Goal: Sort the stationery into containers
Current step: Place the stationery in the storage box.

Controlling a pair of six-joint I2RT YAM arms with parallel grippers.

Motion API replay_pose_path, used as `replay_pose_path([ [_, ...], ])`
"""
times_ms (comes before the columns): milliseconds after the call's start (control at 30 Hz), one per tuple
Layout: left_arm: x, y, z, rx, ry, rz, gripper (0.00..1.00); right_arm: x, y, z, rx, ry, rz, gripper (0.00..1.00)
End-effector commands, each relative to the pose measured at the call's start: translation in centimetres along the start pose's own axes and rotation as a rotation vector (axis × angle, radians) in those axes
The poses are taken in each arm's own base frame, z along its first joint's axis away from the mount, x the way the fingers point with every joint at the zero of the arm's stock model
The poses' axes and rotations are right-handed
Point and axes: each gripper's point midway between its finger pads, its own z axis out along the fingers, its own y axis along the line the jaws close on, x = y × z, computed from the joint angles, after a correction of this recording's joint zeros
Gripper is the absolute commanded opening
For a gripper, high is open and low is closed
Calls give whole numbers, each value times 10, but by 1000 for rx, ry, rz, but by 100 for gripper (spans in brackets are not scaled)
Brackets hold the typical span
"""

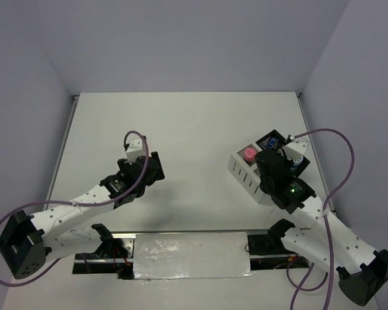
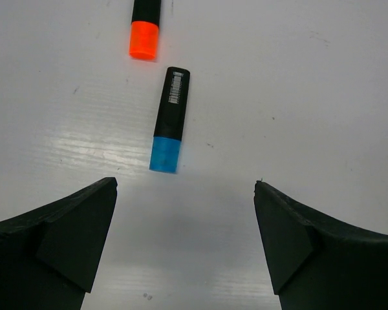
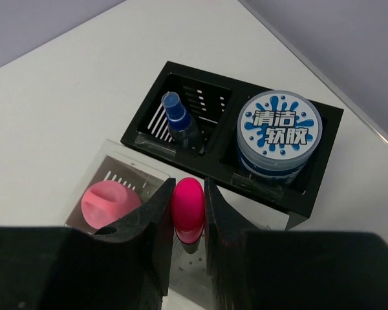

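My right gripper (image 3: 188, 195) is shut on a pink highlighter (image 3: 187, 205) and holds it upright over a white compartment of the organizer (image 1: 240, 173). A pink-capped tube (image 3: 108, 203) stands in the compartment to its left. The black compartment (image 3: 150, 123) holds a small clear bottle (image 3: 181, 126) and a blue round tub (image 3: 278, 132). My left gripper (image 2: 185, 190) is open and empty above the table. A blue highlighter (image 2: 169, 121) lies just beyond its fingertips, and an orange highlighter (image 2: 144, 32) lies farther on. Both are hidden under the left arm in the top view.
The organizer stands near the table's right edge (image 1: 310, 139). A grey wall (image 3: 349, 45) rises just to the right of it. A shiny plate (image 1: 191, 255) lies between the arm bases at the near edge.
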Motion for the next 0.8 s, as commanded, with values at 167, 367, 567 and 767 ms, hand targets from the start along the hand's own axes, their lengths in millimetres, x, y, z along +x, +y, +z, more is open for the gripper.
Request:
replay_pose_path([
  [167, 4, -11, 35, -1, 63, -16, 99, 10, -2, 2, -10, 7, 27, 73],
  [367, 13, -10, 52, -24, 99, 3, 99, 7, 3, -3, -44, 23, 38, 93],
  [567, 24, 0, 76, -58, 148, 28, 97, -2, 21, -15, -196, 28, 73, 94],
  [767, 33, 7, 104, -86, 214, 51, 89, -1, 37, -23, -323, 26, 65, 95],
])
